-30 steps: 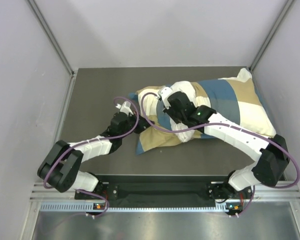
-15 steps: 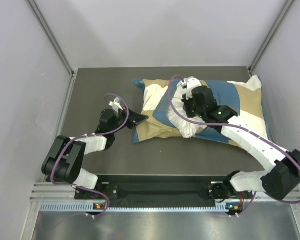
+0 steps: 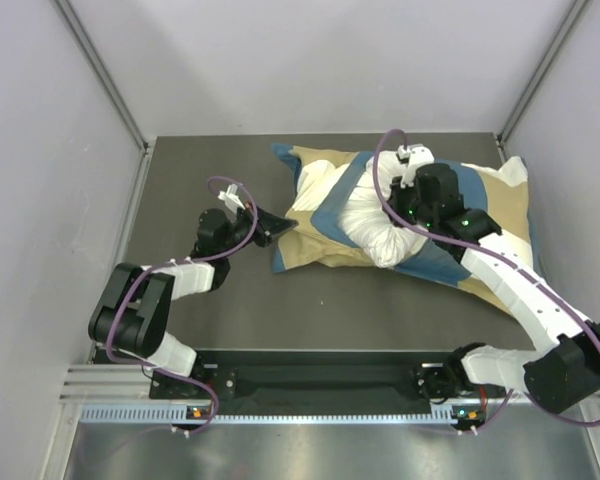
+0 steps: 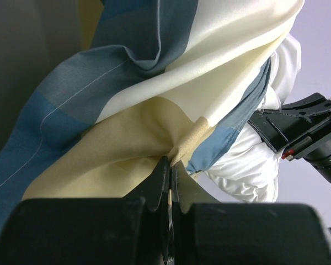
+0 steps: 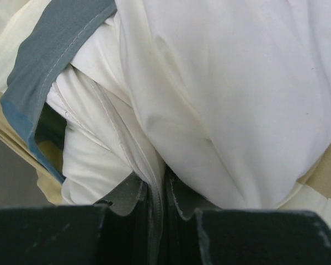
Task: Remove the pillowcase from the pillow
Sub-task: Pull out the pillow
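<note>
Looking down from above, I see the big soft fabric pillowcase (image 3: 320,255), checked in blue, tan and cream, lying across the far right part of the dark grey tabletop (image 3: 210,320). The plump plain white pillow (image 3: 375,225) bulges out of its opening near the middle. My left gripper (image 4: 169,168) has its jaws pinched tight on a bunched tan fold at the pillowcase's left edge, and my right gripper (image 5: 157,185) is clamped narrowly on the pillow's seamed edge where it pokes out of the case.
</note>
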